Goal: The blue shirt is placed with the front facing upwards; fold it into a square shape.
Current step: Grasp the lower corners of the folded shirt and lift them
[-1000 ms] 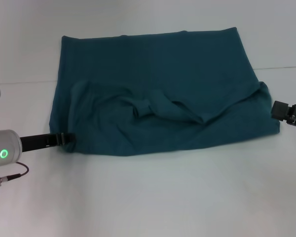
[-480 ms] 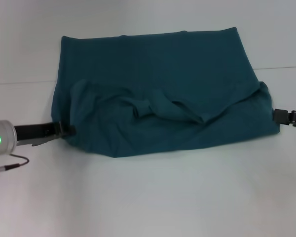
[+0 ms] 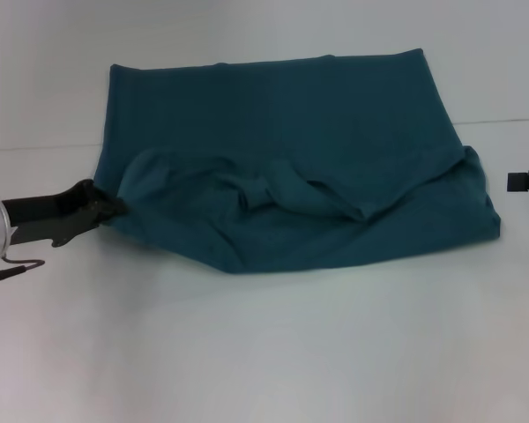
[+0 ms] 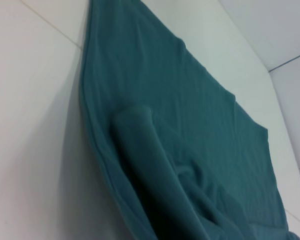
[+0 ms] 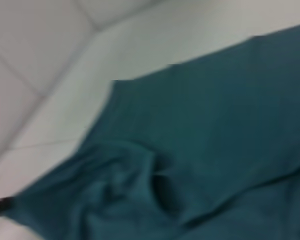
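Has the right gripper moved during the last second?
Yes. The right gripper has drawn back from the blue shirt, outward to the right, and now stands apart from it.

You are looking at a plain test space, most likely a lab: the white worktop (image 3: 273,344) is bare and even, it has thin straight seam lines, and you see no furniture and no household things around it.

Head view high over blue shirt (image 3: 282,159); both wrist views low, near.
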Motion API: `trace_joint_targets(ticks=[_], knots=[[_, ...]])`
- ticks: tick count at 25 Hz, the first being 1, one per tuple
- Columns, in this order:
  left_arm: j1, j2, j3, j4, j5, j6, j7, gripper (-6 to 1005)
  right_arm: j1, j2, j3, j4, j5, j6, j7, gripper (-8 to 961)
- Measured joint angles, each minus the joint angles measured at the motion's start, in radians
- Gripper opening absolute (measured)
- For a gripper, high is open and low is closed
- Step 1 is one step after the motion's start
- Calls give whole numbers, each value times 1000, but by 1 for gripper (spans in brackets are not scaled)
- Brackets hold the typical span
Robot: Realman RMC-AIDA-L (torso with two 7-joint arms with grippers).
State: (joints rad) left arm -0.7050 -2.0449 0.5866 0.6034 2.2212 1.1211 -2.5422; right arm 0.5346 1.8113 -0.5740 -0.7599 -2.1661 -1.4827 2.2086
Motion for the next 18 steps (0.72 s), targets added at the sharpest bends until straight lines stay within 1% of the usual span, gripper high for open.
trace_joint_targets(ticks=[2,4,9,13,18], knots=[[0,0,-3,0,-3,0,3,27,30,0,-4,-1,-68,46,62,755],[0,-2,-3,-1,-4,0,3,27,61,7,-5,3,-139,84,96,750],[-2,-8,-4,1,-6,-3,4,27,120,43,-7,13,-283,163,121,738],[-3,-10,-4,3,-15,-6,8,27,145,69,-10,53,-359,238,123,728],[-3,-10,-5,1,-29,-7,16,27,166,86,-36,117,-409,334,126,716]])
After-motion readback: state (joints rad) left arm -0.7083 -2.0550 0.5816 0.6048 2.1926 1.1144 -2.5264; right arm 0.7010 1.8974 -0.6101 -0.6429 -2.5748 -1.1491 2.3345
